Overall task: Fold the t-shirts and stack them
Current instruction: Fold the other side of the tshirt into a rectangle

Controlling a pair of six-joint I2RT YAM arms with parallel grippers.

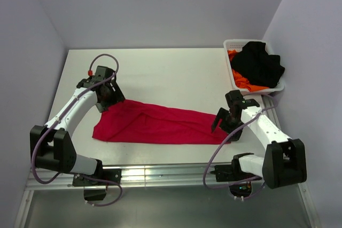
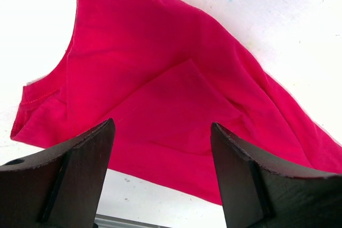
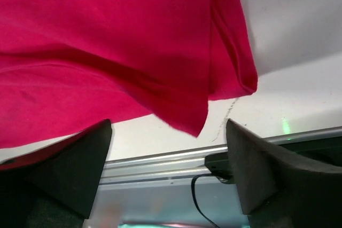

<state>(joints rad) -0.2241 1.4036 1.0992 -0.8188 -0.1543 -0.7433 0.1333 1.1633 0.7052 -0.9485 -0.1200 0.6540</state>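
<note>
A crimson-red t-shirt [image 1: 155,124] lies folded lengthwise in a long band across the front of the white table [image 1: 160,73]. My left gripper [image 1: 109,95] is open and empty above the shirt's far left end; the left wrist view shows red cloth [image 2: 160,78] between and beyond the spread fingers [image 2: 80,158]. My right gripper [image 1: 222,121] is open and empty at the shirt's right end; the right wrist view shows the cloth's corner [image 3: 181,105] hanging between the fingers [image 3: 256,169]. A black shirt [image 1: 259,62] and an orange shirt [image 1: 240,78] lie in the basket.
A white lattice basket [image 1: 231,44] stands at the table's back right corner. The table's front metal rail [image 1: 160,174] runs below the shirt and shows in the right wrist view [image 3: 160,158]. Grey walls close in left, back and right.
</note>
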